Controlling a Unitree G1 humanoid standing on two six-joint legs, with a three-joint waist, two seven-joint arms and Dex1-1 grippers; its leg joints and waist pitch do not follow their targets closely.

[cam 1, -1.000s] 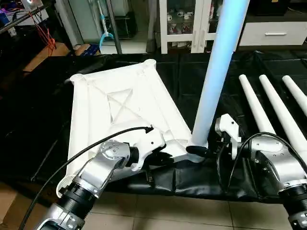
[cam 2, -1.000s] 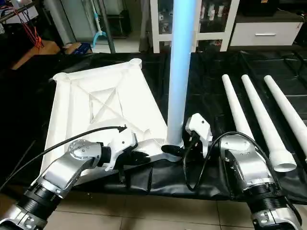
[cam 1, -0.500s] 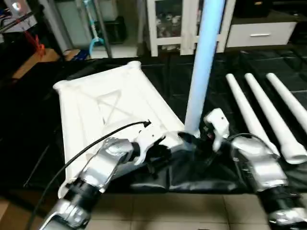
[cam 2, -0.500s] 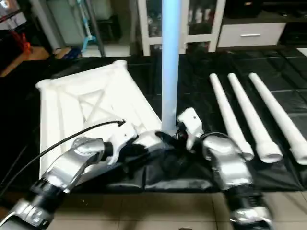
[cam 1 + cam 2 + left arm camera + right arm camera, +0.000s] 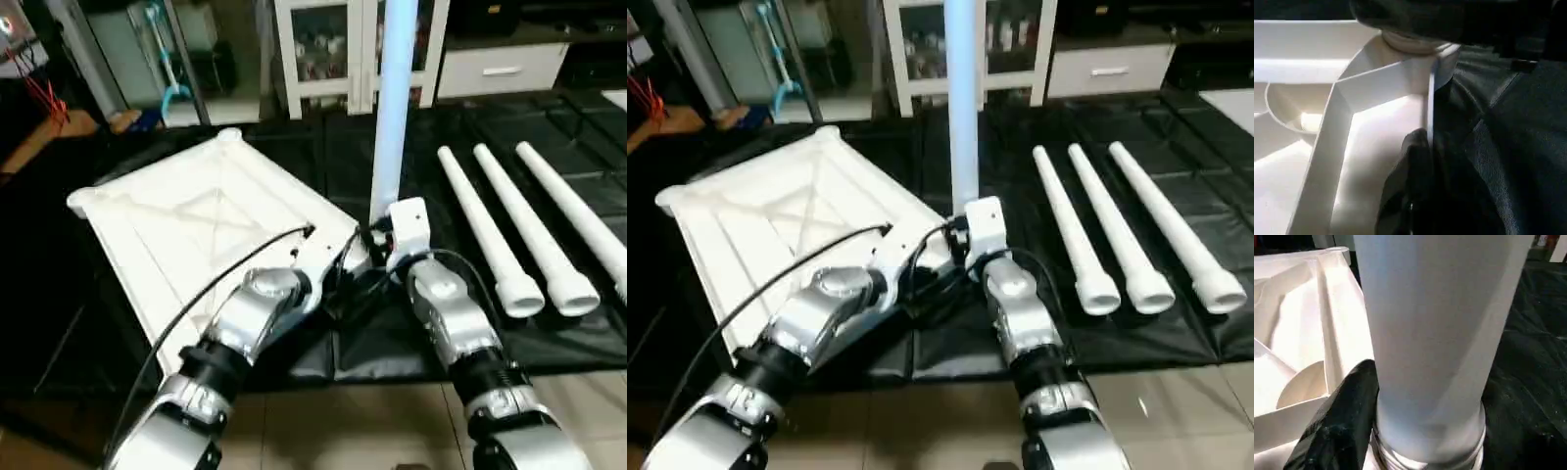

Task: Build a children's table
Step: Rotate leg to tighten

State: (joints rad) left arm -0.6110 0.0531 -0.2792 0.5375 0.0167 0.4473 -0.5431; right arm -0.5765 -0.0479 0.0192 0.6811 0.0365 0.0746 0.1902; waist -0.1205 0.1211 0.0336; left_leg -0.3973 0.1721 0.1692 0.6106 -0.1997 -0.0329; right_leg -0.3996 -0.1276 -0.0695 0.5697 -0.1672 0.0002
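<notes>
Two hands meet at the tabletop's (image 5: 186, 235) near corner on black sheeting (image 5: 460, 157): left hand (image 5: 331, 284) pinching its rim, right hand (image 5: 377, 243) clasping the upright leg (image 5: 395, 108) in the socket. Three legs (image 5: 519, 225) lie right.

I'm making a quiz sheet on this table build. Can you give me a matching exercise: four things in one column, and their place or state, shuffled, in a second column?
Things:
1. tabletop
2. upright leg
3. three spare legs
4. left gripper

Places or states:
A. standing in a corner socket
B. shut on the tabletop's edge rib
C. lying side by side on the black sheet, to the robot's right
D. lying upside down, ribbed side up

Pairs: 1-D, 2-A, 3-C, 4-B
</notes>
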